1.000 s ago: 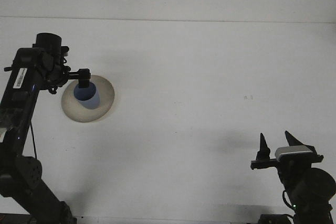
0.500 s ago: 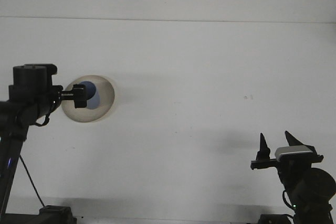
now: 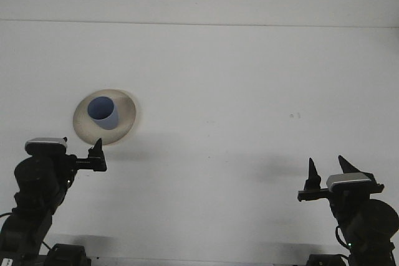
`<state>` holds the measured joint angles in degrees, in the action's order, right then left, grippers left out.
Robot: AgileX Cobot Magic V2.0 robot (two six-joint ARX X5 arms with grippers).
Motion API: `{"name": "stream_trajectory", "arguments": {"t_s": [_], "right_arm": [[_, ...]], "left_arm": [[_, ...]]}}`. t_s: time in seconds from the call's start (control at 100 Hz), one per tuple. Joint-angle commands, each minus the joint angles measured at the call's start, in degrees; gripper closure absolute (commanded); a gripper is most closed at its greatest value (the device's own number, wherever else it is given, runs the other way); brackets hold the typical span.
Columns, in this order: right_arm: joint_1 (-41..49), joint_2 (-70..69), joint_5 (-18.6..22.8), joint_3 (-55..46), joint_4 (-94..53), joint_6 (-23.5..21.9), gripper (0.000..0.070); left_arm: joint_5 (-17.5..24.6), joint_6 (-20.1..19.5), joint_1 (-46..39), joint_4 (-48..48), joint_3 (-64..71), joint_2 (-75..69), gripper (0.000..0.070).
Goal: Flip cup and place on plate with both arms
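Sitting mouth-up on the plate (image 3: 126, 108) at roughly ten o'clock on the table (image 3: 249, 91), the blue cup (image 3: 103, 112) looked finished with: its long axis ran near vertical, tipped slightly in this view, open rim to the ceiling. It read as a light, stiff little tumbler, probably plastic and a bit slick, so any re-grip would best pinch the wall just under the rim. Down at seven o'clock the left gripper (image 3: 96, 154) sat clear of the plate, holding nothing; whether its fingers were apart, I could not tell. At five o'clock the right gripper (image 3: 327, 172) stood parted and empty, well away.
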<state>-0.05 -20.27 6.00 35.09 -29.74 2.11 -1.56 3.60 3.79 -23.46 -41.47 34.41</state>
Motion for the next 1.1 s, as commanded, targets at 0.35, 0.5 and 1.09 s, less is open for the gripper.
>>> {"name": "stream_trajectory", "arguments": {"t_s": [0.35, 0.5, 1.09], "right_arm": [[0.04, 0.09, -0.02, 0.5, 0.35, -0.63, 0.0215], [0.04, 0.09, -0.04, 0.5, 0.33, -0.61, 0.0216], [0.04, 0.09, -0.04, 0.5, 0.55, -0.59, 0.07]], "left_arm": [[0.68, 1.84, 0.24, 5.62, 6.32, -7.56, 0.0075], [0.68, 1.84, 0.24, 5.57, 6.32, -7.56, 0.0081], [0.68, 1.86, 0.24, 5.57, 6.29, -7.56, 0.0688]]}}
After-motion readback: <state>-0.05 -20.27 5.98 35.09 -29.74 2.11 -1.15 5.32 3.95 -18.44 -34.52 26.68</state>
